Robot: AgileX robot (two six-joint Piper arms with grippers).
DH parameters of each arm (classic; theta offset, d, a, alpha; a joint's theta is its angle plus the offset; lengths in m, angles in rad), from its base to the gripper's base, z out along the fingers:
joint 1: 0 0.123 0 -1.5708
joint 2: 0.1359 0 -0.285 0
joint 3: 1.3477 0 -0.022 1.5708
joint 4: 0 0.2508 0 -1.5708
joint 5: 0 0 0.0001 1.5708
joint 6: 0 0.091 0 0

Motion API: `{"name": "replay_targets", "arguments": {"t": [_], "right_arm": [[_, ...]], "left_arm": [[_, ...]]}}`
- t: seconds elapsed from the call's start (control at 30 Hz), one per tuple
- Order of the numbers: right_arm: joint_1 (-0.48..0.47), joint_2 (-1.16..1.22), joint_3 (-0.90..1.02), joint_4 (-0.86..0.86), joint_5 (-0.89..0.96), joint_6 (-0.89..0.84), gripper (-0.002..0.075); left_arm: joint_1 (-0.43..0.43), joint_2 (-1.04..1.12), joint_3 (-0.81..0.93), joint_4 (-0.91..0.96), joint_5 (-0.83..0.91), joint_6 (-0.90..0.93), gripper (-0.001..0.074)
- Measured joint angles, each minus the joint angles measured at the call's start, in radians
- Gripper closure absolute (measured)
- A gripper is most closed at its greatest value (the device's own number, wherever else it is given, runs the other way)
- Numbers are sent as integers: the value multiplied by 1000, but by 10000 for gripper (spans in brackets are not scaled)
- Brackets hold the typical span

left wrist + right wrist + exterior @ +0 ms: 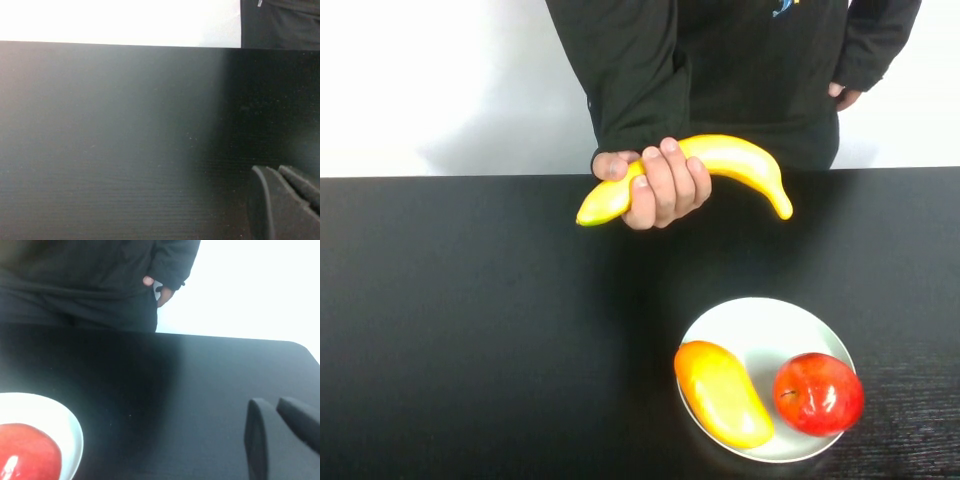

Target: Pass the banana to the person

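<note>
The person (740, 70), in a dark sweatshirt, stands behind the far table edge and grips the banana (740, 157) in one bare hand (660, 185) just above the black table. The banana is long, curved and bright yellow, and sticks out on both sides of the fist. Neither gripper shows in the high view. My left gripper (272, 170) is shut and empty, low over bare table. My right gripper (270, 402) is shut and empty, over the table beside the plate. The person also shows in the right wrist view (100, 280).
A white plate (760, 320) at the front right holds a stubby yellow-orange fruit (722, 393) and a red apple (818, 393). The plate rim (70, 425) and the apple (25, 452) show in the right wrist view. The black table (470, 330) spans the view.
</note>
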Motion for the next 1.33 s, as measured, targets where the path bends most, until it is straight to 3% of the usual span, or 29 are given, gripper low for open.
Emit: {"name": "replay_targets", "arguments": {"t": [0.1,0.13,0.17,0.3,0.57,1.33], "right_arm": [[0,-2,0,-7,0,0,733],[0,-2,0,1,78,10,733],[0,-2,0,27,6,-26,733],[-2,-6,0,77,28,-136,733],[-47,-6,0,111,185,-120,733],[-47,-6,0,120,184,-120,733]], "left_arm": [[0,0,0,0,0,0,738],[0,0,0,0,0,0,738],[0,0,0,0,0,0,738],[0,0,0,0,0,0,738],[0,0,0,0,0,0,738],[0,0,0,0,0,0,738]]}}
